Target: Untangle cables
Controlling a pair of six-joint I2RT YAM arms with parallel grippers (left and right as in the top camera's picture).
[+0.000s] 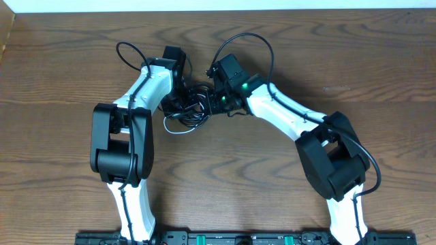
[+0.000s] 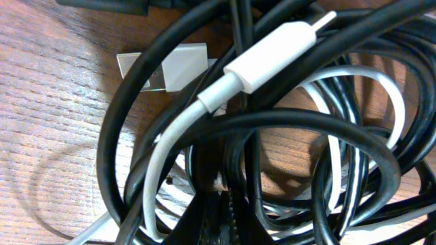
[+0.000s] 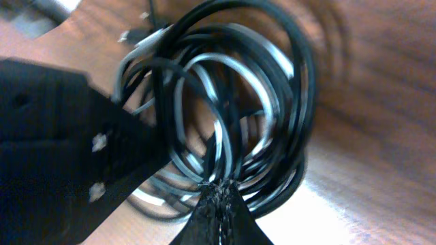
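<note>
The left claw (image 1: 181, 95) is pressed together at the left edge of the cables (image 1: 195, 111), which are coiled in a black bundle at the middle of the table (image 1: 61, 88). A white plug (image 2: 272, 54) is laid across them. The right claw (image 1: 214, 102) is pressed together at the right edge. Whether a cord is pinched cannot be told.

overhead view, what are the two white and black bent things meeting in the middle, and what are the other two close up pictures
Those are a robot's left arm and right arm, seen from a camera fixed above the wooden table. They meet over a tangled bundle of thin cables. The close-ups come from cameras on each wrist. The left wrist view shows the left gripper closed among black loops, with a white plug on top. The right wrist view, blurred, shows the right gripper closed on the same coil. Each seems to pinch the bundle.
</note>
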